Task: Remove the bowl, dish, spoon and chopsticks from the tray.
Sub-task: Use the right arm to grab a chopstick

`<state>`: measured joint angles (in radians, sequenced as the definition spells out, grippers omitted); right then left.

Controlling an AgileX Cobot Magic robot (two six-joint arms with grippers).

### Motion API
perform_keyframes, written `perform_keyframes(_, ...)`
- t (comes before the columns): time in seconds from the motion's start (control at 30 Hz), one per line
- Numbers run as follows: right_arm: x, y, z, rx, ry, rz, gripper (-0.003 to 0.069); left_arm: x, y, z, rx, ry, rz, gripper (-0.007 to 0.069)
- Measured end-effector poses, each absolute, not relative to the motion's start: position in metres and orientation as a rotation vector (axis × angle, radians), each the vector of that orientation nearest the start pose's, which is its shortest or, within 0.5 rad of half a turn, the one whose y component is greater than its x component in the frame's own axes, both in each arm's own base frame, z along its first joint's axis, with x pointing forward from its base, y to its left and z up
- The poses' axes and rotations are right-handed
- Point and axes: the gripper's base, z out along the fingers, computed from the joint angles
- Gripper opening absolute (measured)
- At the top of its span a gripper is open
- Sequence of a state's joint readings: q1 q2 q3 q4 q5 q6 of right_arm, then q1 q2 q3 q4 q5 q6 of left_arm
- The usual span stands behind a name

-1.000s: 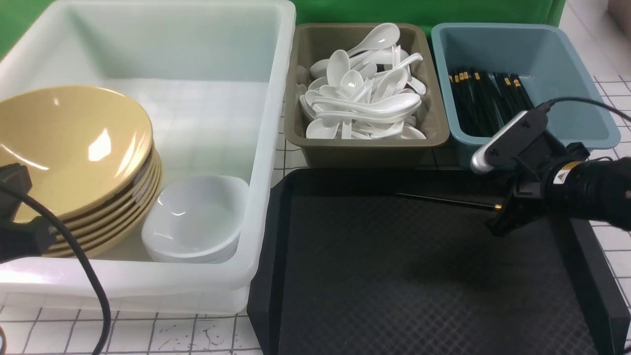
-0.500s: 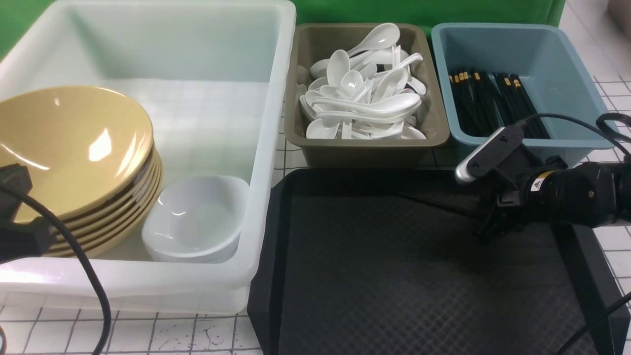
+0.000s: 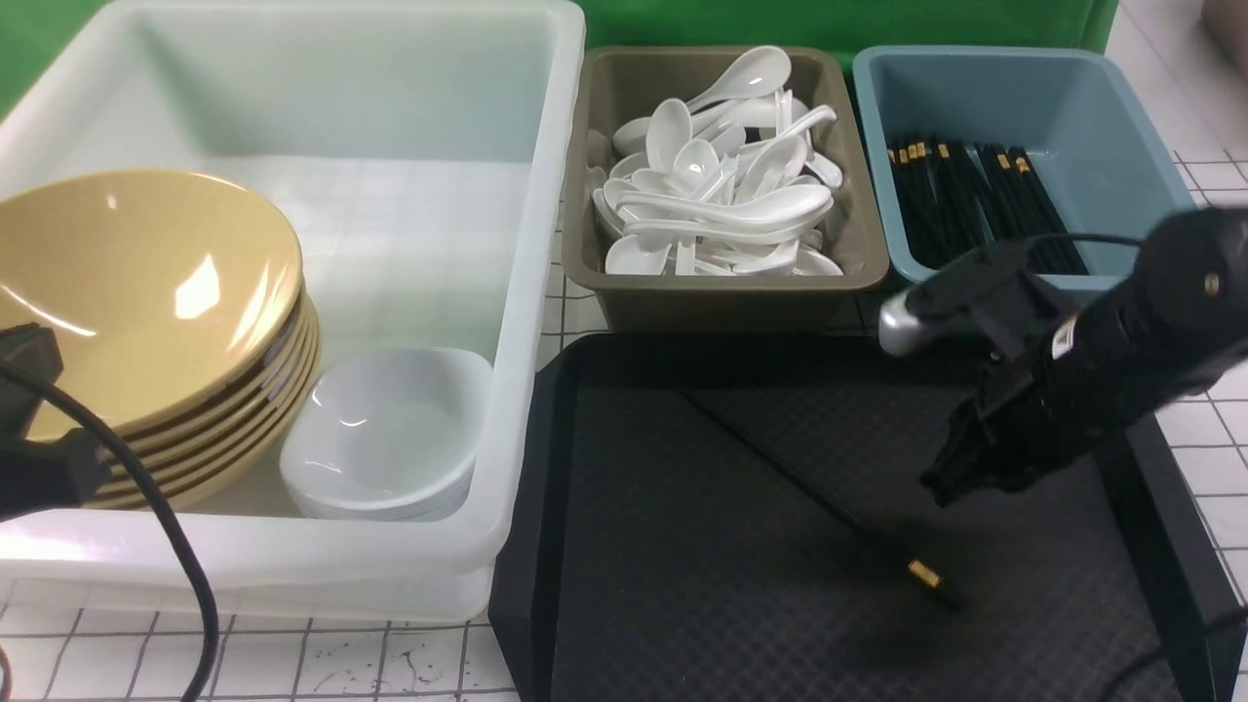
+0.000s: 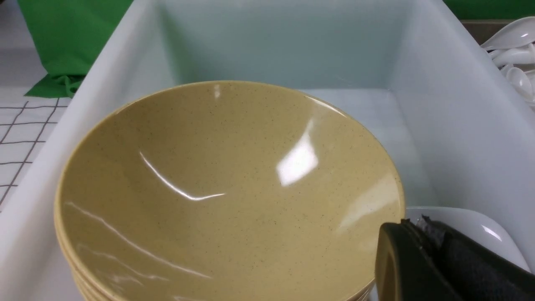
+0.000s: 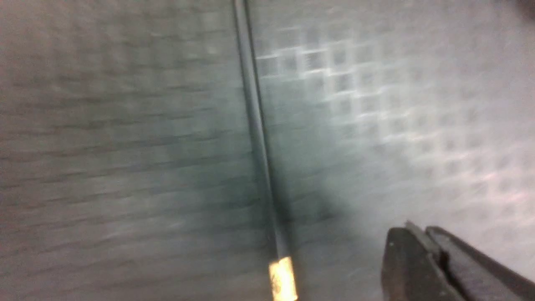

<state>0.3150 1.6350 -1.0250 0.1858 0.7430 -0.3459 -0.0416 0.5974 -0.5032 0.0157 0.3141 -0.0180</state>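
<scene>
Left of the tray (image 3: 702, 604), white tub (image 3: 526, 195) holding the stacked bowl (image 3: 136, 283) and nested dish (image 3: 390, 439); behind it, brown tub (image 3: 721, 302) of spoons (image 3: 712, 195), blue tub (image 3: 1121, 127) of chopsticks (image 3: 965, 205); on it, one chopstick (image 3: 809, 490) lying diagonally near the right claw (image 3: 951, 478), its jaws nearly shut.

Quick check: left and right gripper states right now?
Left gripper: shut; nothing seen held.
Right gripper: nearly shut, whether it is moving cannot be told; holding nothing, the chopstick lies on the tray.
</scene>
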Motion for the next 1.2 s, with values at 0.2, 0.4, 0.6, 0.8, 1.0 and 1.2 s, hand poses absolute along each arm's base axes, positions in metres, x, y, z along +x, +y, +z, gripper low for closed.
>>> perform_keyframes(0.2, 0.285, 0.136, 0.203, -0.852, 2.808, 0.247, 0.0309, 0.125, -0.005, 0.305, 0.032, 1.891, -0.027, -0.0012)
perform_keyframes(0.4, 0.272, 0.166, 0.191, -0.992, 2.815, 0.252, 0.0403, 0.125, -0.005, 0.305, 0.032, 1.89, -0.027, -0.0012)
perform_keyframes(0.6, 0.267, 0.181, 0.172, -1.067, 2.848, 0.179, 0.0395, 0.125, -0.005, 0.305, 0.032, 1.889, -0.027, -0.0012)
perform_keyframes(0.8, 0.269, 0.181, 0.165, -1.066, 2.863, 0.146, 0.0247, 0.125, -0.005, 0.305, 0.032, 1.889, -0.027, -0.0012)
perform_keyframes(1.0, 0.27, 0.181, 0.165, -1.112, 2.841, 0.142, 0.0088, 0.125, -0.005, 0.305, 0.032, 1.889, -0.027, -0.0012)
perform_keyframes(1.2, 0.267, 0.178, 0.182, -1.175, 2.767, 0.107, 0.0086, 0.125, -0.005, 0.305, 0.032, 1.889, -0.027, -0.0012)
